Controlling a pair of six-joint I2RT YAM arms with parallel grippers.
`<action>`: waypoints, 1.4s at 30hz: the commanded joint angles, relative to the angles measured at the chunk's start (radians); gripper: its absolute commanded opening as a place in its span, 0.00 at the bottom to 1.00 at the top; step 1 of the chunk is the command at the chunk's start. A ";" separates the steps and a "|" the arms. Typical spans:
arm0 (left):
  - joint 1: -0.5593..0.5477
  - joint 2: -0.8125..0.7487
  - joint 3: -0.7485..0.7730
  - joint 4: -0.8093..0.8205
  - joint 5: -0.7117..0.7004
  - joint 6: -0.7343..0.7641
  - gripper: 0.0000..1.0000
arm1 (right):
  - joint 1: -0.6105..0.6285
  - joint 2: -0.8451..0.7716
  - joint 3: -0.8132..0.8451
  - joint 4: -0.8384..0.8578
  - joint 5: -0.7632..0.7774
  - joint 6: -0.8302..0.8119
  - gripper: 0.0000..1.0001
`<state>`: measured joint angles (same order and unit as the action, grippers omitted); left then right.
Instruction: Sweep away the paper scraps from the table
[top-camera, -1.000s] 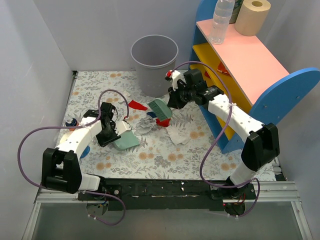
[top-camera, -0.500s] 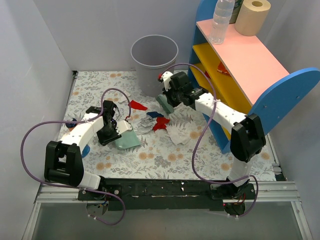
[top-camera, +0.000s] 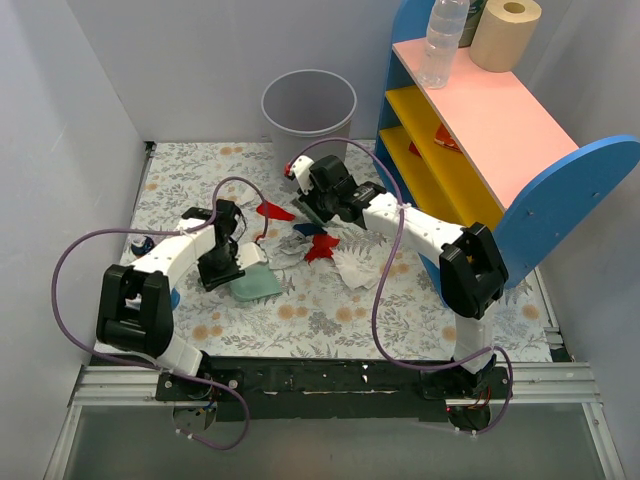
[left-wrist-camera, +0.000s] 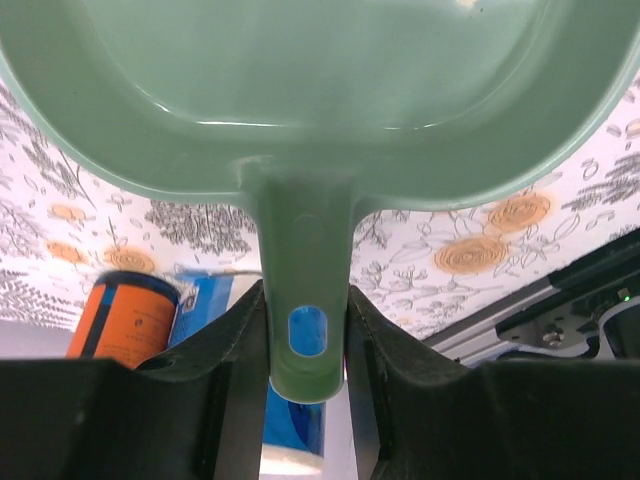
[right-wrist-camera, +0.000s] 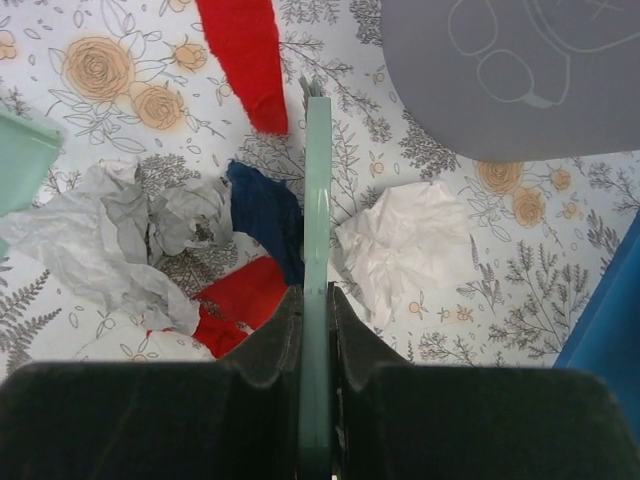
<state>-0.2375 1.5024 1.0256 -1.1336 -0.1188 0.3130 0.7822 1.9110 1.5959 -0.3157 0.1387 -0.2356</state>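
Observation:
My left gripper (top-camera: 222, 262) (left-wrist-camera: 305, 345) is shut on the handle (left-wrist-camera: 304, 300) of the mint-green dustpan (top-camera: 256, 281) (left-wrist-camera: 320, 90), which rests on the table (top-camera: 300, 322) left of the scraps. My right gripper (top-camera: 318, 207) (right-wrist-camera: 317, 310) is shut on the green brush (right-wrist-camera: 317, 220), seen edge-on, above the pile. The paper scraps lie around and under the brush: a red strip (top-camera: 275, 211) (right-wrist-camera: 245, 60), a dark blue piece (right-wrist-camera: 265, 215), a red piece (top-camera: 322, 247) (right-wrist-camera: 240, 300), grey-white crumples (top-camera: 290, 250) (right-wrist-camera: 110, 240) and a white crumple (top-camera: 355, 268) (right-wrist-camera: 400, 245).
A grey waste bin (top-camera: 309, 118) (right-wrist-camera: 510, 70) stands at the back, just behind the right gripper. The blue and yellow shelf (top-camera: 480, 130) with a pink top fills the right side. An orange and blue can (top-camera: 145, 243) (left-wrist-camera: 125, 320) lies at the left edge.
My right arm has carried the brush leftward from near the shelf to a spot in front of the bin, over the scraps. The left arm and dustpan have shifted only slightly.

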 joint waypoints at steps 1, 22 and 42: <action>-0.032 0.041 0.051 0.066 0.036 -0.054 0.00 | 0.020 -0.020 0.018 -0.002 -0.129 0.048 0.01; -0.079 0.075 0.116 0.204 0.200 -0.250 0.00 | -0.063 -0.130 0.081 -0.059 -0.383 0.185 0.01; -0.101 0.108 0.097 0.089 0.038 -0.121 0.00 | -0.051 -0.144 -0.091 -0.039 -0.189 0.073 0.01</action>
<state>-0.3210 1.5997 1.1130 -1.0542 -0.0570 0.1688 0.7204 1.7451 1.5040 -0.3943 -0.0616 -0.1387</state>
